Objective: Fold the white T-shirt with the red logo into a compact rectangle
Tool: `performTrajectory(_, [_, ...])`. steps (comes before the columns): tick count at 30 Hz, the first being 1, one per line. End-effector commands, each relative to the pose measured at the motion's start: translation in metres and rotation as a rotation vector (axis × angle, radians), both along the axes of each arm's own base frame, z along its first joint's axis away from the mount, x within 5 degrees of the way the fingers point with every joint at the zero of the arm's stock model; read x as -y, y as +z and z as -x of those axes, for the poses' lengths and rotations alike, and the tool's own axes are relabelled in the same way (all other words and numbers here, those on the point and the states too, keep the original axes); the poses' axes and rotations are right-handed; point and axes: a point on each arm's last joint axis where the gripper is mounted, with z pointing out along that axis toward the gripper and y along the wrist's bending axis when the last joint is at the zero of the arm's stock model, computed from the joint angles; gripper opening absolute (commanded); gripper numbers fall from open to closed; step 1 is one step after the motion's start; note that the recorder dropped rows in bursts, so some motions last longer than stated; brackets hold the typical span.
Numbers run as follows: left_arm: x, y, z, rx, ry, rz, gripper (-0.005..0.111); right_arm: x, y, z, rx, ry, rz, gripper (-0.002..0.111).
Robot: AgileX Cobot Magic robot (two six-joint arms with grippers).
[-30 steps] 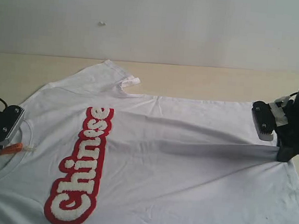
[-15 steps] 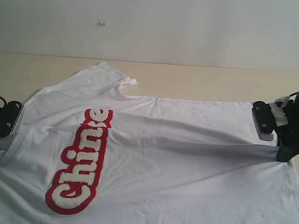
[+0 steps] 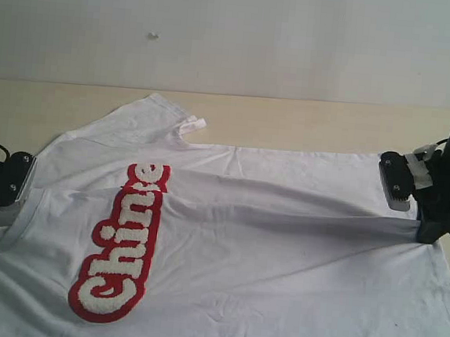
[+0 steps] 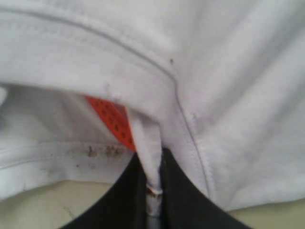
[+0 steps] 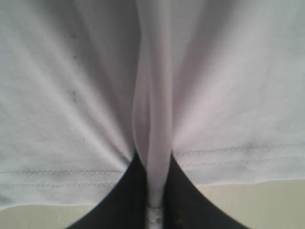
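The left pincer [image 4: 151, 167] is standing nearly shut, and its two black fingers [image 4: 119, 205] are pinching a thin fold of white cloth between them. This fold is right beside the small orange tag [image 4: 113, 121] that is showing under the ribbed collar [image 4: 95, 50]. The right pincer [image 5: 152, 164] is also nearly shut, and it is squeezing a narrow pleat of the same cloth just above the stitched hem [image 5: 57, 177]. Both are therefore holding the white T-shirt [image 3: 278, 283], one at the neck end and the other at the bottom end. In the exterior view the shirt is lying spread on the pale wooden bench [image 3: 308, 120] with its front up, its neck pointing to the left side and its hem to the right side. From the right pincer a tight ridge [image 3: 300, 214] of cloth is stretching across the shirt toward the middle, and a shadow is lying under it. The red logo [image 3: 120, 246] is running along the chest in the left half of the shirt. The letters "Chine" are showing, and the far end of the logo is going under a fold of cloth. One sleeve [image 3: 155, 115] is lying flat behind the logo, toward the white wall [image 3: 221, 34]. The near part of the shirt is going out of the picture at the lower edge.
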Motion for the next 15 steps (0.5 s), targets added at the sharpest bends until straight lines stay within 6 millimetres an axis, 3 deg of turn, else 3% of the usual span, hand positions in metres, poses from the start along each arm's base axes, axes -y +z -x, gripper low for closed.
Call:
performTrajectory(1, [-0.0022,-0.0082,0.0010,-0.011,-0.008,-0.015,0.001,0.0023,-0.0270,0.0101,-0.102,0.011,0.004,0.000])
performTrajectory(15, [-0.0019,-0.0077,-0.0046,0.051,-0.001,-0.012,0.001,-0.0032,-0.0272,0.0092,-0.091,-0.103,-0.046,0.000])
